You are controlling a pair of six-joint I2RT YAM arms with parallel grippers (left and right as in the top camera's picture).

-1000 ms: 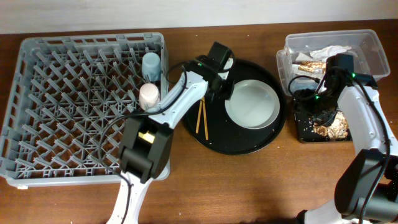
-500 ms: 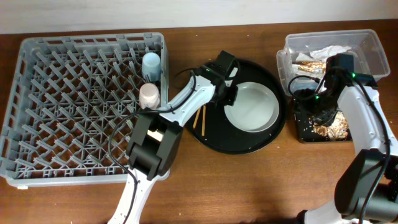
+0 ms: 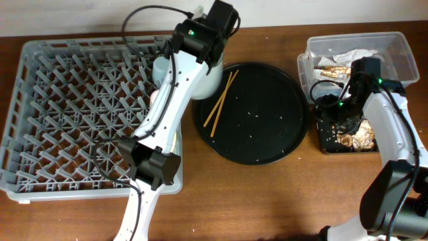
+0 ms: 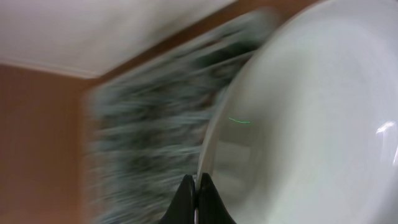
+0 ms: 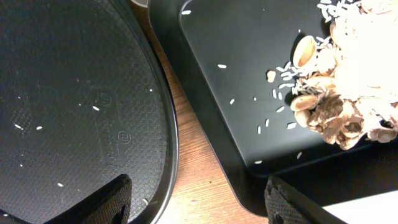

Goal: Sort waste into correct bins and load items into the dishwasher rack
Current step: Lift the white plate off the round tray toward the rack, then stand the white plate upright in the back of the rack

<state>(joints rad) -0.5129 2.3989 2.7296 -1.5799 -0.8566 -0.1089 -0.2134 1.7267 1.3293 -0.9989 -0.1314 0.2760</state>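
Observation:
My left gripper (image 3: 206, 53) is shut on the rim of the white plate (image 3: 204, 82) and holds it lifted and tilted at the right edge of the grey dishwasher rack (image 3: 67, 114). In the left wrist view the jaws (image 4: 196, 190) pinch the plate (image 4: 311, 112). The blue cup (image 3: 161, 67) and pink cup (image 3: 154, 98) stand in the rack, partly hidden by the arm. The chopsticks (image 3: 221, 100) lie on the round black tray (image 3: 267, 127). My right gripper (image 3: 332, 114) is open and empty over the left edge of the shallow black tray (image 3: 328, 137), which holds food scraps (image 5: 348, 106). The yellow bowl is out of view.
The clear tub (image 3: 394, 50) at the back right holds white napkins (image 3: 354, 55) and gold-brown wrappers (image 3: 331, 70). Rice grains are scattered on the black tray (image 5: 249, 74) and the round tray (image 5: 74, 93). A strip of bare table shows between the two trays.
My left gripper has lifted the white plate off the round tray and carried it back and left to the rack's edge. The chopsticks now lie uncovered. The right arm has not moved.

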